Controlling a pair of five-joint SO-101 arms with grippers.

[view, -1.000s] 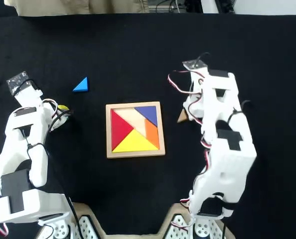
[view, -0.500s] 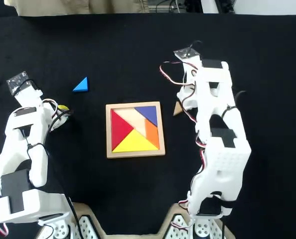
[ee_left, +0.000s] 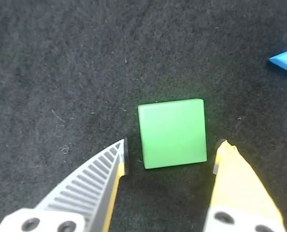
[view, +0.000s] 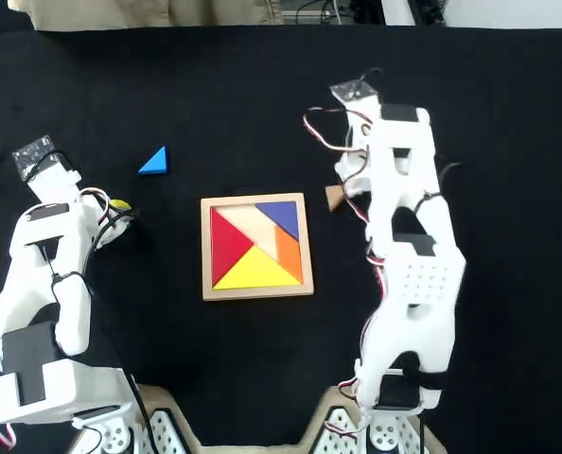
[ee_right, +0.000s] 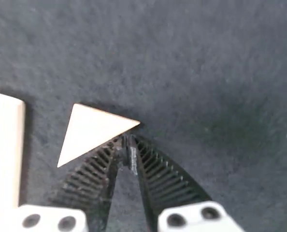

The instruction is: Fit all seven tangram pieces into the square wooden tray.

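Observation:
The square wooden tray (view: 257, 294) lies mid-table holding red, yellow, orange, blue and pale pieces. A small pale wooden triangle (view: 334, 197) (ee_right: 90, 130) rests on the black cloth just right of the tray's far corner. My right gripper (ee_right: 128, 141) is shut, its tips touching that triangle's edge near a corner. A green square (ee_left: 171, 132) lies flat between the fingers of my open left gripper (ee_left: 172, 147), left of the tray; the arm covers it from above. A blue triangle (view: 154, 162) (ee_left: 284, 61) lies loose beyond it.
The table is covered in black cloth. The tray's rim (ee_right: 6, 145) is close beside the pale triangle. Both arm bases stand at the near edge. Bare cloth stretches behind the tray and in front of it.
My right arm has swung toward the far side, and the pale triangle has slid with its tips, farther back and slightly left along the tray's right side. The left arm stayed still.

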